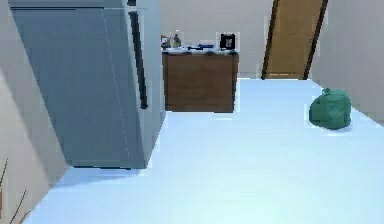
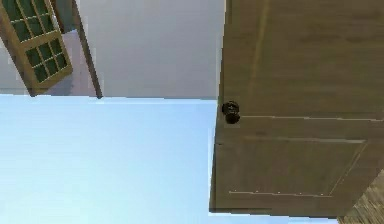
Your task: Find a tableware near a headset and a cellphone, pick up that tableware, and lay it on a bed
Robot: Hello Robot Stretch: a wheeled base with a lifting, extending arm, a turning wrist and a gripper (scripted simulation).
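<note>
Searching, I judge: drive across the pale blue floor (image 1: 230, 160), keeping clear of the grey fridge (image 1: 85, 80) and green sack (image 1: 329, 110), toward the wooden cabinet (image 1: 200, 85); small things (image 1: 178, 42) on top may include the tableware, a brown door (image 1: 293, 38) beyond; the gripper's state I cannot tell

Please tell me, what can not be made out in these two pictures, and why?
1. Forward view: the small things on the brown cabinet are too small to name; tableware, headset or cellphone cannot be told apart.
2. Forward view: the green lump on the floor is a tied sack, so what is inside cannot be seen.
3. Arm side view: the wooden door is cut off by the top and right edges and hides whatever lies behind it.
</note>
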